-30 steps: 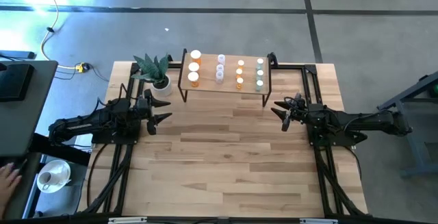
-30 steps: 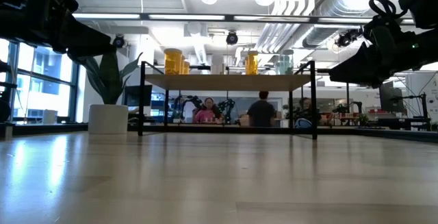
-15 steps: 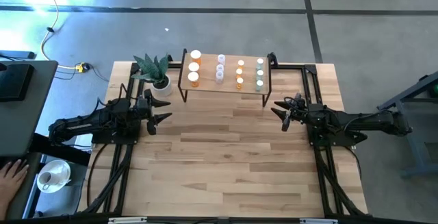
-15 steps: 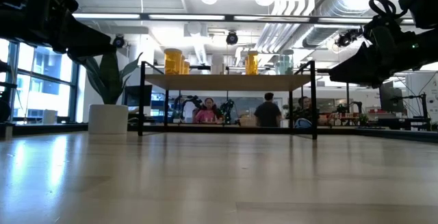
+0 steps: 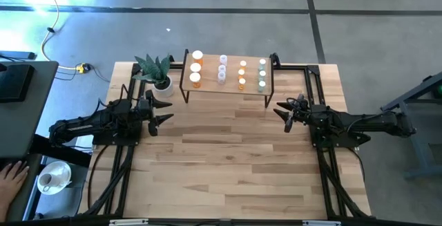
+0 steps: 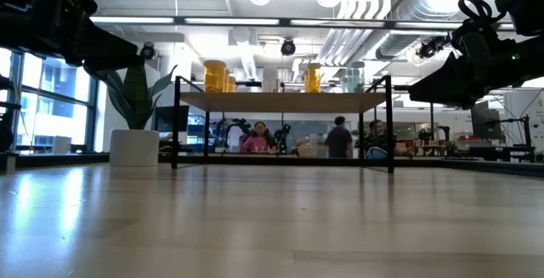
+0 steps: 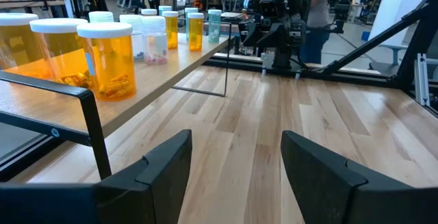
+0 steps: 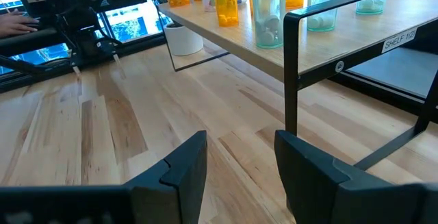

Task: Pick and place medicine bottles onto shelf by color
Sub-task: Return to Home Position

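On shelf (image 5: pixel 214 88): medicine bottles (image 5: pixel 242 72) grouped by colour | left gripper (image 5: pixel 164 113), right gripper (image 5: pixel 282 115): parked before shelf ends; released, empty, unmoved; task judged done

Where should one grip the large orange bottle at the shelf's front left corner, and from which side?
Probably the body of the large orange bottle, under its white cap, coming level from the shelf front. It stands upright near that edge, another bottle behind it, and a black bar closes the end.
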`<state>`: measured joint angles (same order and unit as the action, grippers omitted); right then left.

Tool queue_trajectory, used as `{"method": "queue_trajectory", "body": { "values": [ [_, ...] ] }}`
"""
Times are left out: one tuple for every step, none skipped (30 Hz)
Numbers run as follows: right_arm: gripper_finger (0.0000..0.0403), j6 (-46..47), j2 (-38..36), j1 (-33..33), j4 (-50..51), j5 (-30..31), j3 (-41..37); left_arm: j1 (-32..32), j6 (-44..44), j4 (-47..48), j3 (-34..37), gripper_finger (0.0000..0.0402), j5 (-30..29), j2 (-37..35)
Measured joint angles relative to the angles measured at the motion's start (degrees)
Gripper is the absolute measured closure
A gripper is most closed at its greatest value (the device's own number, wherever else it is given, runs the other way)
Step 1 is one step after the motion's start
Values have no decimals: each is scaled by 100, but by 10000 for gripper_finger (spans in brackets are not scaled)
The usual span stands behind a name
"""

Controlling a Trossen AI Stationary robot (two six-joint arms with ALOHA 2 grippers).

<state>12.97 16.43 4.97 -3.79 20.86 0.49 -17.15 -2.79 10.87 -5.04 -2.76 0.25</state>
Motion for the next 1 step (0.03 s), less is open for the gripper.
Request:
{"method": "queue_trajectory", "body": {
  "values": [
    [240,0,2,2,0,-1,0,0,-2,2,0,188,-2,0]
  ]
}}
